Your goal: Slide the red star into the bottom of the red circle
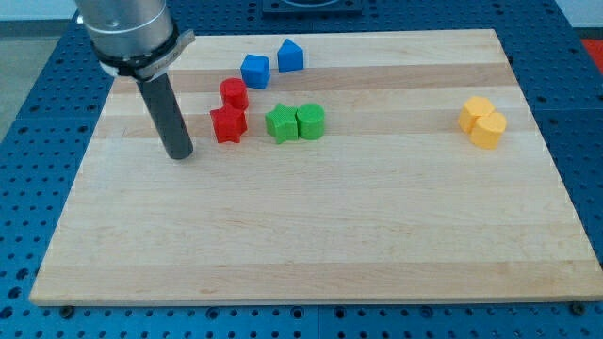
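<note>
The red star (228, 124) lies on the wooden board (311, 235) at the upper left. The red circle (234, 93) sits just above it, touching or nearly touching its top edge. My tip (179, 153) rests on the board to the left of the red star and slightly lower, a short gap away from it. The rod rises from the tip toward the view's top left.
A blue cube (255, 71) and a blue pentagon-like block (290, 56) lie above and right of the red circle. A green star (281, 123) and a green block (310, 121) sit right of the red star. Two yellow blocks (482, 122) lie at the right.
</note>
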